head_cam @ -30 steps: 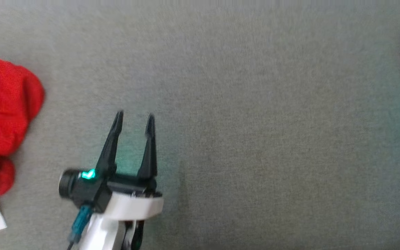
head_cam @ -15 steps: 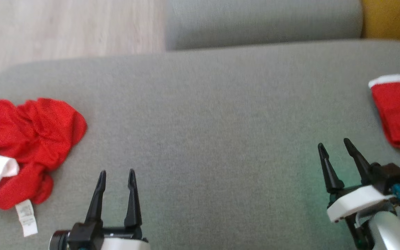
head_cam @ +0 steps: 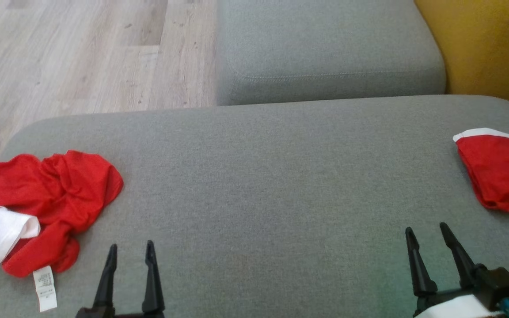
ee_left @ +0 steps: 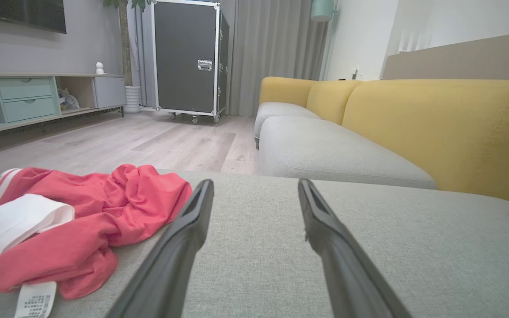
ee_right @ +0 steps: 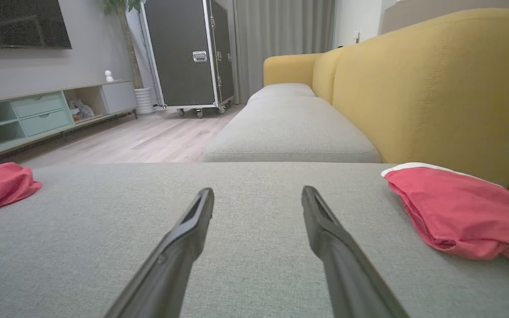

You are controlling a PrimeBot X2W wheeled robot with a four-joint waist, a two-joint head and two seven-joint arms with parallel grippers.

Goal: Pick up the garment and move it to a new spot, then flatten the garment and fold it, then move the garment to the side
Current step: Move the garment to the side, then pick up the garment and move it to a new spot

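Since the earlier frames the head camera has tilted up and the things have stayed put: the wooden floor (head_cam: 82, 57), a second grey seat (head_cam: 325, 48) and the yellow backrest (head_cam: 484, 44) have come into view, and both grippers sit lower in the picture. Left gripper (head_cam: 131, 246): jaws apart, empty, over the grey cushion (head_cam: 272, 176), near the crumpled red garment (head_cam: 55, 194) but clear of it. That garment lies at the cushion's left end, white label (head_cam: 44, 287) showing. Right gripper (head_cam: 426, 228): jaws apart, empty, near the cushion's right end. A folded red garment (head_cam: 497, 176) lies beyond it, untouched.
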